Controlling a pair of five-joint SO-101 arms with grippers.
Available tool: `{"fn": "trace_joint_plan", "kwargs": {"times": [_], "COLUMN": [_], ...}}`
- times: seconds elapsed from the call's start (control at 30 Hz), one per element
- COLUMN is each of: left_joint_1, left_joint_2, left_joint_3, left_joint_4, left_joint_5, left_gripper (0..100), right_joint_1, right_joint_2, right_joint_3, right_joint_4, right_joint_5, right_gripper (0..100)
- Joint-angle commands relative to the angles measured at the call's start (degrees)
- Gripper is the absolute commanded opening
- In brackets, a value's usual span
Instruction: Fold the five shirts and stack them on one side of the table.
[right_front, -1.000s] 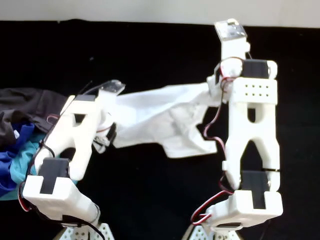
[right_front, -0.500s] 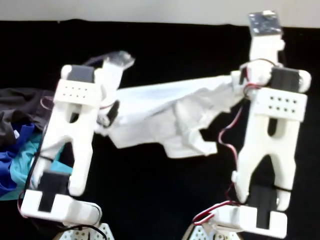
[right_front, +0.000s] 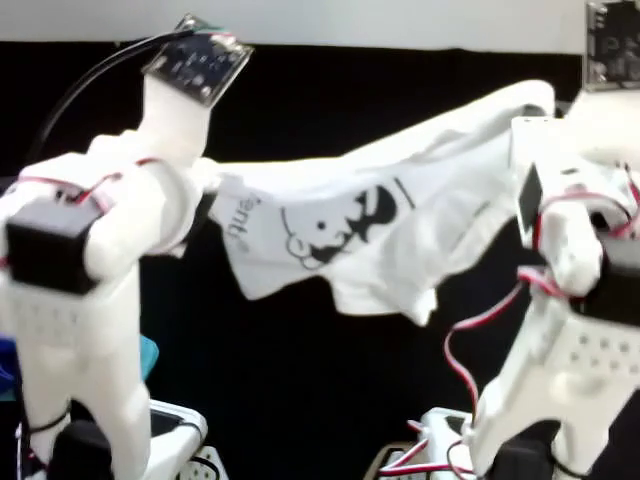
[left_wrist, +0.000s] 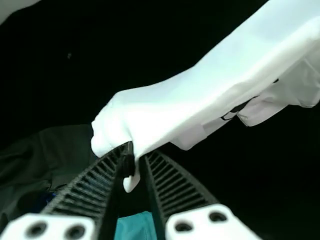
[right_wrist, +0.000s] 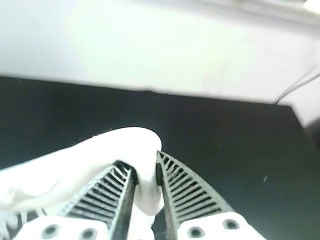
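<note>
So both arms have the white shirt (right_front: 400, 230) up off the black table (right_front: 330, 400), stretched out across the middle of the high view like a banner. The left gripper (left_wrist: 134, 150) is pinched tight on a bunched corner of it, with fabric squeezed between the ribbed black fingers (left_wrist: 165, 180). The right gripper (right_wrist: 145, 165) is doing the same at the other end, clamped on a fold of white cloth. That end sits higher, near the upper right of the high view, so the shirt slopes down toward the left arm (right_front: 100, 250). The front faces the camera: a black cartoon print (right_front: 345, 225) in the middle with some grey lettering (right_front: 240, 220) next to it on the left. A dark garment (left_wrist: 40, 160) and a teal shirt (right_front: 147, 355) lie on the table at the far left.
</note>
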Motion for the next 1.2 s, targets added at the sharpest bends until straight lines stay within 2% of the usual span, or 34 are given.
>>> {"fn": "trace_joint_plan", "kwargs": {"times": [0.0, 0.1, 0.17, 0.43, 0.53, 0.6, 0.8, 0.93, 1.07, 1.17], "left_joint_1": [1.01, 1.19, 1.19, 1.10, 0.84, 0.84, 0.66, -2.07, -7.78, -7.87], "left_joint_2": [-1.89, -1.89, -1.89, -1.89, -1.89, -1.89, -1.89, -1.89, -1.80, -1.71], "left_joint_3": [4.44, 14.81, 23.16, 58.07, 67.56, 72.13, 78.55, 78.29, 78.73, 78.73], "left_joint_4": [0.18, -1.14, -5.36, -28.92, -38.33, -41.85, -45.19, -45.80, -50.64, -51.69], "left_joint_5": [-0.09, 0.00, 0.00, -0.44, -0.44, -0.44, -0.44, -0.44, -0.53, -0.53], "left_gripper": [1, 1, 1, 1, 1, 3, 19, 20, 20, 20], "right_joint_1": [0.75, 0.66, 0.48, -3.21, -3.30, -3.30, -3.38, -3.38, -3.38, -3.38], "right_joint_2": [-1.10, -1.10, -1.10, -1.63, -1.63, -1.63, -1.63, -1.71, -1.71, -1.71], "right_joint_3": [-0.66, 5.32, 11.56, 41.27, 47.16, 48.66, 48.92, 48.84, 48.84, 48.84], "right_joint_4": [-0.75, -0.75, -1.19, -9.89, -12.62, -12.97, -12.79, -12.53, -12.53, -12.53], "right_joint_5": [0.70, 0.70, 0.70, 0.53, 0.44, 0.53, 0.62, 0.62, 0.62, 0.62], "right_gripper": [0.6, 0.6, 0.6, 0.6, 0.6, 0.6, 0.6, 0.6, 0.6, 0.6]}}
